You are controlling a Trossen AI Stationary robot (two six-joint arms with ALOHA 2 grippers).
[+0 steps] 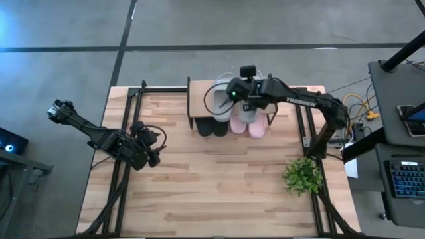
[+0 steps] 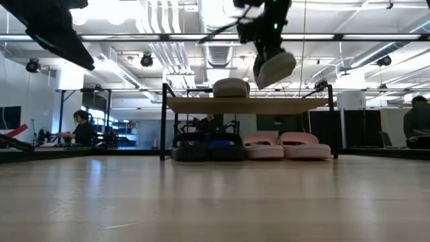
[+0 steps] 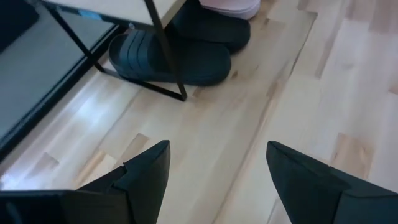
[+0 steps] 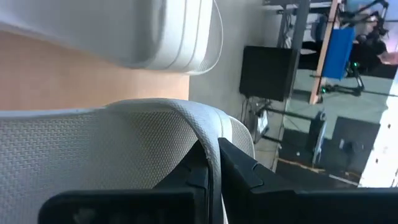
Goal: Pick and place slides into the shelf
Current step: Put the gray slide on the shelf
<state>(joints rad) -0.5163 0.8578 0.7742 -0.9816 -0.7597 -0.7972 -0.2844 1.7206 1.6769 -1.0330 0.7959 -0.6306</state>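
Note:
The shelf (image 2: 201, 105) stands at the table's far middle. A light grey slide (image 2: 230, 87) lies on its plank top (image 4: 62, 68). Two black slides (image 2: 201, 149) and two pale pink slides (image 2: 285, 146) rest on their soles under it. My right gripper (image 4: 214, 155) is above the shelf's right half, shut on a second grey slide (image 2: 275, 67). My left gripper (image 3: 217, 168) hangs open over the table's left part (image 1: 151, 156), left of the shelf, holding nothing. My right gripper pinches the edge of the grey slide's wide strap (image 4: 205, 134) between its two fingers, which slant down from above. The slide hangs tilted below the fingers (image 2: 265, 47), lifted clear above the shelf top.
A small green plant (image 1: 302, 176) stands at the table's near right. Black frame rails (image 1: 129, 133) run along the table's left and right sides. Bare wood lies between the shelf and the near edge. People sit in the room beyond the table.

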